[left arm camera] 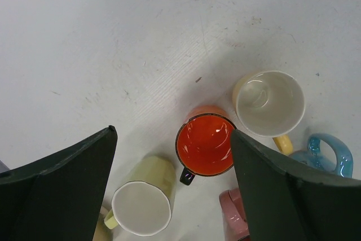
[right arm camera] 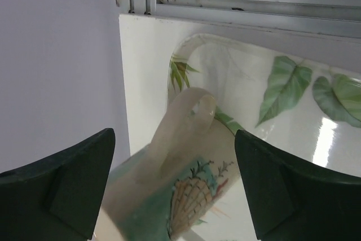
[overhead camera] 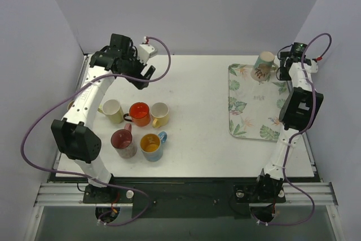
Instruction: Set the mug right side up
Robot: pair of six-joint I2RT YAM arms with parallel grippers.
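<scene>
Five upright mugs (overhead camera: 139,113) cluster by the left edge, near the open left gripper (overhead camera: 145,75). The cream, shell-printed mug (overhead camera: 263,65) sits on the leafy tray (overhead camera: 254,122) at the far right corner, between the right gripper's (right arm camera: 174,135) spread jaws.

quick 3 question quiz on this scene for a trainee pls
1. Multiple choice: how many mugs are in the cluster of ceramic mugs near the left arm? A three, B five, C seven.
2. True or false: the left tool is shut on the glossy orange ceramic mug.
3. Short answer: which tool has the cream shell-printed ceramic mug, at the leaf-printed rectangular tray, between its fingers?
Key: 1 B. 2 False, it is open above the mugs. 3 The right tool, open.
</scene>
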